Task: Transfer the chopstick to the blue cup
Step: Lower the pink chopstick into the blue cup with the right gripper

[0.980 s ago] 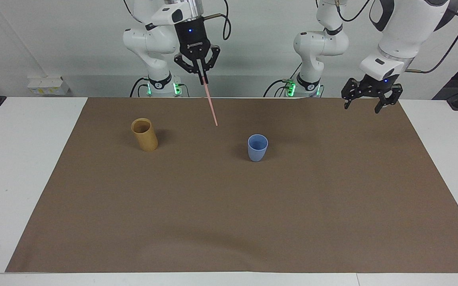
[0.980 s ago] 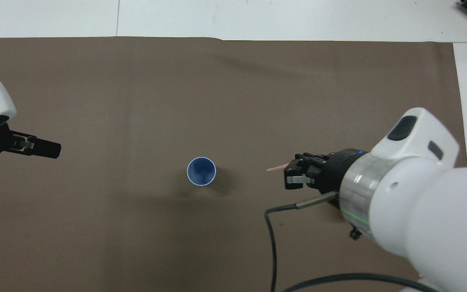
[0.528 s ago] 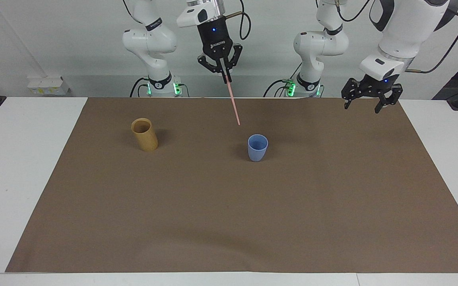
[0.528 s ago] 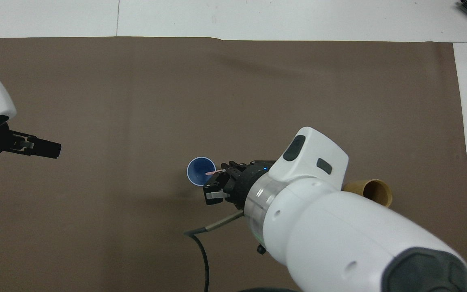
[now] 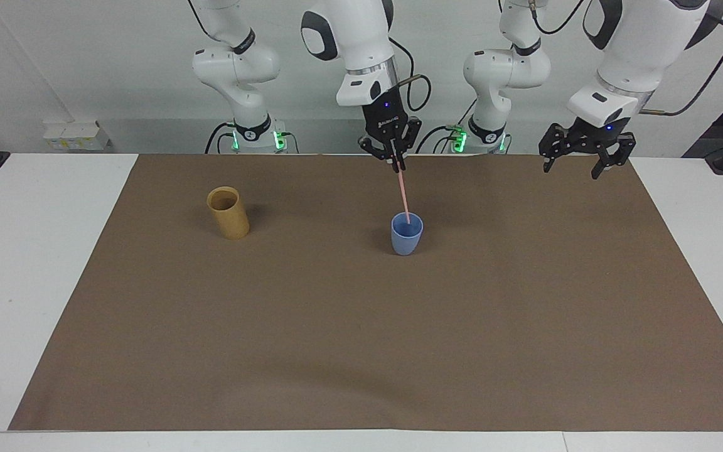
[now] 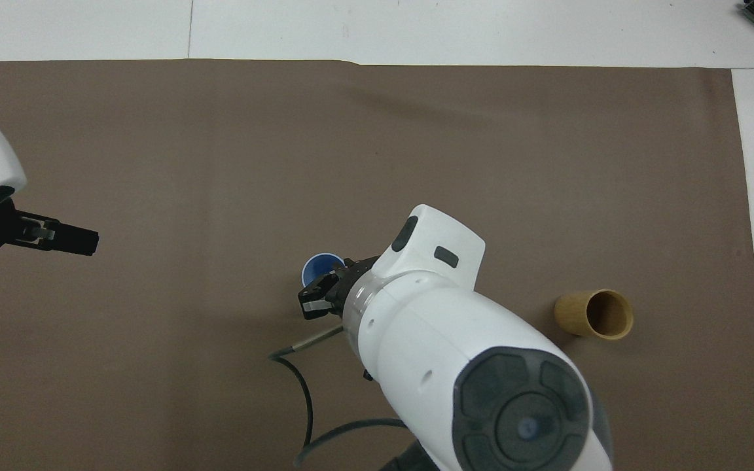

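Brown mat [image 5: 361, 326]: chopstick [image 5: 403, 196] tip enters blue cup [image 5: 406, 237].

The cup [image 5: 407, 233] was light blue, the chopstick [image 5: 403, 196] pale pink, the taller cup [image 5: 228, 213] tan, all plain, over a brown mat [image 5: 374, 339] on a white table [image 5: 29, 251].

Over the blue cup [image 5: 406, 233] the way down is taken: the right pincer [image 5: 395, 164] hangs there with the chopstick [image 5: 403, 196] reaching its mouth. The tan cup [image 5: 228, 213] stands well apart toward the right arm's end; brown mat [image 5: 361, 339] between lies bare.
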`<state>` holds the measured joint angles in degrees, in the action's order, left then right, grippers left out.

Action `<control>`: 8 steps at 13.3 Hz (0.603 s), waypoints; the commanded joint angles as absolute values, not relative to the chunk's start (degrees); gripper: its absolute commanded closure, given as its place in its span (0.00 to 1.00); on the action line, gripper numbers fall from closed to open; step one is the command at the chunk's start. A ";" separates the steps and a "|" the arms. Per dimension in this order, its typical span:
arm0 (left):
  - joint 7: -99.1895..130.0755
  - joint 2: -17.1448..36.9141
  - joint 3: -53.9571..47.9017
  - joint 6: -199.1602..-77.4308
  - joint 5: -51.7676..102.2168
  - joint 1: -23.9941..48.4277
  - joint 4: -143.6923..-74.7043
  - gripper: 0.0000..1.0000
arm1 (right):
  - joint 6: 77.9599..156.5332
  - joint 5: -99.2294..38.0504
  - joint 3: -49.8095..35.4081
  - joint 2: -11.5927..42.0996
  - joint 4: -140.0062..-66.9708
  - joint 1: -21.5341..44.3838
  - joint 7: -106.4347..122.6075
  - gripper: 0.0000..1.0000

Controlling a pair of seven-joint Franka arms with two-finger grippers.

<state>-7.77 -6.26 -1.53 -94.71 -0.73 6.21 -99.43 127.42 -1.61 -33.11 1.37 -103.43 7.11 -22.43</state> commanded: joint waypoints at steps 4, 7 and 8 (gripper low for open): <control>-8.00 -6.50 -2.11 -93.69 -1.58 5.27 -98.62 0.00 | 132.09 0.62 -33.13 3.60 -106.17 7.29 -23.73 1.00; -8.00 -6.50 -2.11 -93.78 -1.58 5.27 -98.35 0.00 | 132.01 0.61 -33.22 4.74 -106.61 7.21 -23.64 0.84; -8.00 -6.42 -2.11 -93.78 -1.50 5.27 -98.35 0.00 | 132.01 0.53 -33.22 5.01 -106.52 7.21 -23.64 0.75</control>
